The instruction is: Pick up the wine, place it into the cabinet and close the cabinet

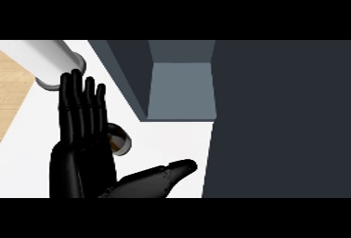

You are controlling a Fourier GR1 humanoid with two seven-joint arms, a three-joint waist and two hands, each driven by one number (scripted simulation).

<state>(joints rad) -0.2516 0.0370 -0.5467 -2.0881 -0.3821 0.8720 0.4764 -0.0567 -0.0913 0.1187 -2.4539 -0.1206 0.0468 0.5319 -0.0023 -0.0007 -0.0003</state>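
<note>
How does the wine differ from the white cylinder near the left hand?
The wine looks dark and brownish; the white cylinder is pale. The wine shows as a small round shape, the cylinder as a much bigger one. The wine is half hidden behind the left hand, at its right edge; the cylinder lies beyond the fingertips, at upper left. Both are outside the open cabinet, to its left.

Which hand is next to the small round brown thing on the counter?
The left hand, fingers straight, partly covering the brown thing; no right hand shows.
</note>
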